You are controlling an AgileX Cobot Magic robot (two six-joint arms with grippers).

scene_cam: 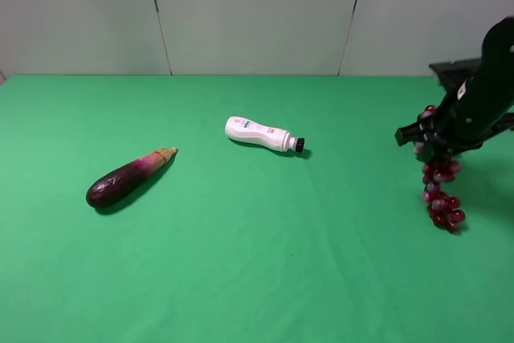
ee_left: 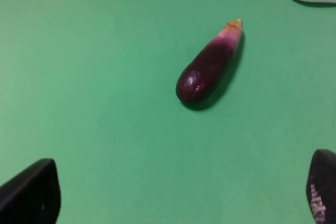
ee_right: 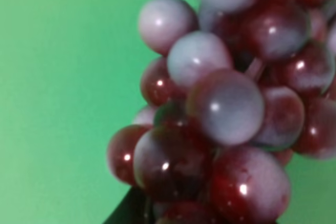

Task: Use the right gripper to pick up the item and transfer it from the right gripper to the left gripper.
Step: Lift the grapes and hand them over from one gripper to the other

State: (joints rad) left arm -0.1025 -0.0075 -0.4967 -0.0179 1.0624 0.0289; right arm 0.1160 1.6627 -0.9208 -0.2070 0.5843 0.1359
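Right claw (scene_cam: 438,146) pinched shut on the upper end of the grapes (scene_cam: 442,198), at three o'clock on the green surface (scene_cam: 257,263). We judge them light, floppy and easily bruised, so the stem end looks safest to grip. Our left claw (ee_left: 184,198) gapes wide.

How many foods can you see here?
2. The eggplant lies on the green table's left side; the grapes are at the far right, top end gripped by the right end effector. Nothing seems hidden.
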